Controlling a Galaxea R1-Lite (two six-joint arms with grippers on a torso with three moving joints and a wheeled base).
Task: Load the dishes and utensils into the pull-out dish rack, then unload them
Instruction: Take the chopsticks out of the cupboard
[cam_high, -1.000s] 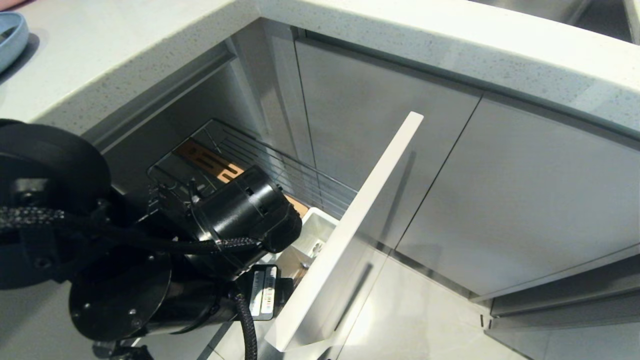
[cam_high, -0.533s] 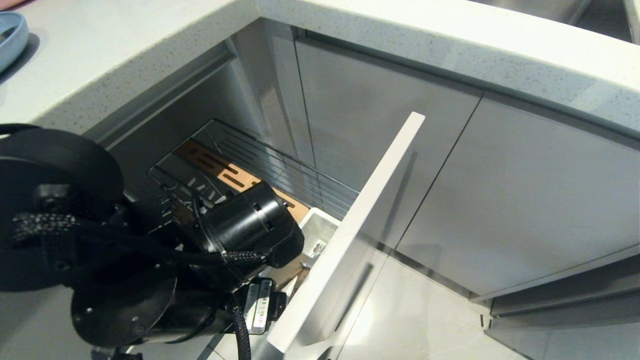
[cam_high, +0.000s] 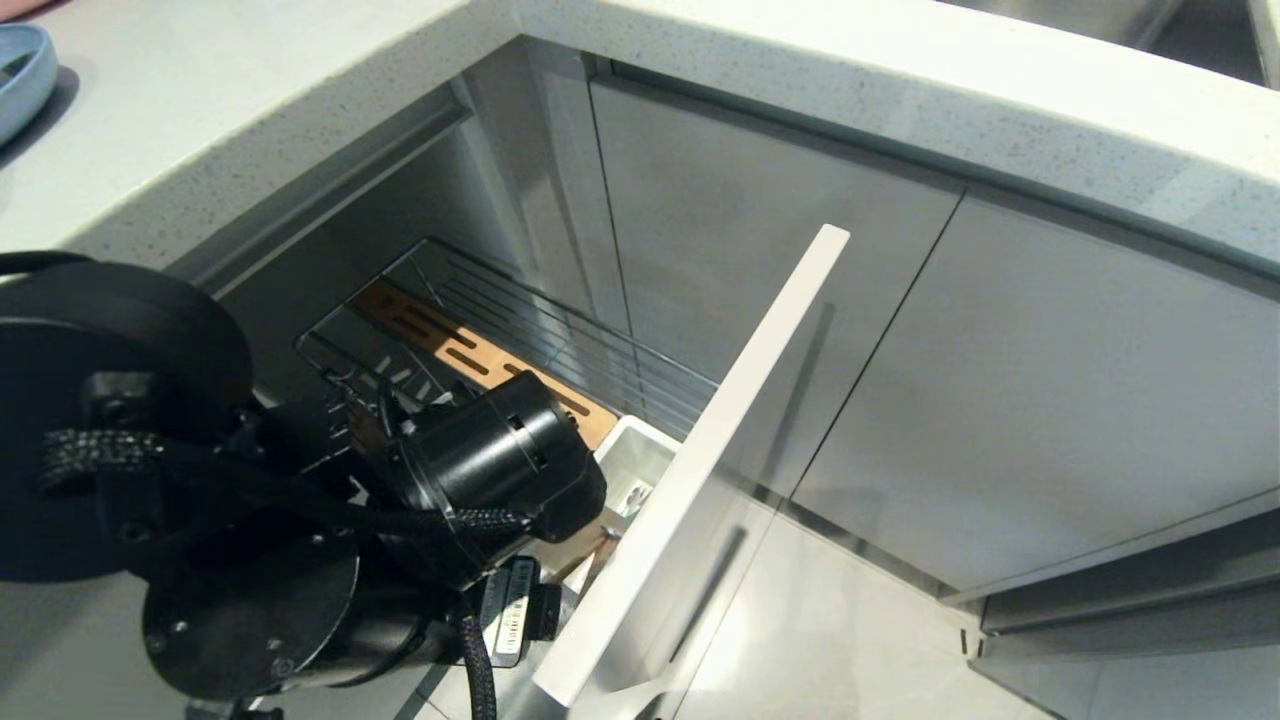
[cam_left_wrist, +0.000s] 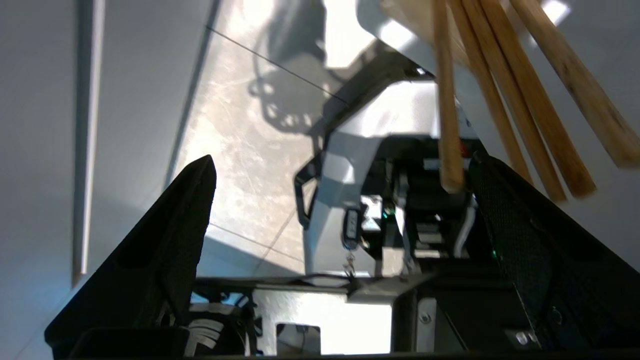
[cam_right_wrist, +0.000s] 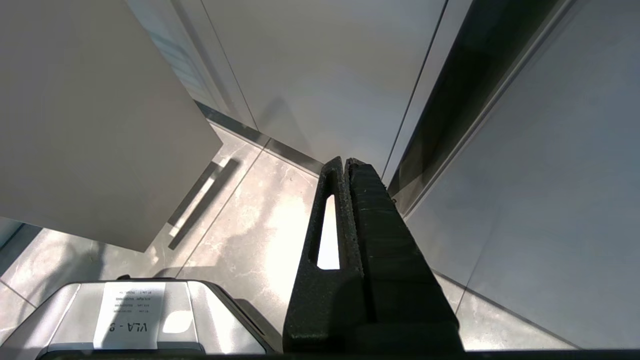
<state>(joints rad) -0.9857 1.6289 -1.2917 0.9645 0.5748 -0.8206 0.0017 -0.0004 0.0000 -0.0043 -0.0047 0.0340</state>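
Head view: the rack (cam_high: 520, 330), a chrome wire basket, stands pulled out of the cabinet under the countertop (cam_high: 250, 110), its tall pale front panel (cam_high: 700, 470) at the near end and angled toward the camera. A slotted wooden strip (cam_high: 470, 350) runs along the basket floor; a white utensil cup (cam_high: 630, 465) sits at the near end, just behind the panel. No plate or bowl shows in the visible part of the basket, though the arm hides its near-left portion. The left arm (cam_high: 300, 520) fills the lower left of the view and reaches over the rack's near end; its fingers are hidden there behind the wrist. A light-blue plate (cam_high: 20, 75) shows only as a rim at the far-left edge of the countertop. Left wrist view: the left gripper (cam_left_wrist: 340, 175) has its jaws spread wide and holds nothing; the chopsticks (cam_left_wrist: 500, 100), together with their reflections in the glossy panel, stand just beside one finger (cam_left_wrist: 525, 225), one stick tip lying within the gap, and contact cannot be told. The cutlery is not discernible. Right wrist view: the right gripper (cam_right_wrist: 347, 165) hangs parked low above the floor tiles (cam_right_wrist: 250, 225), facing the closed cabinet doors (cam_right_wrist: 325, 75), with its jaws pressed together and empty.
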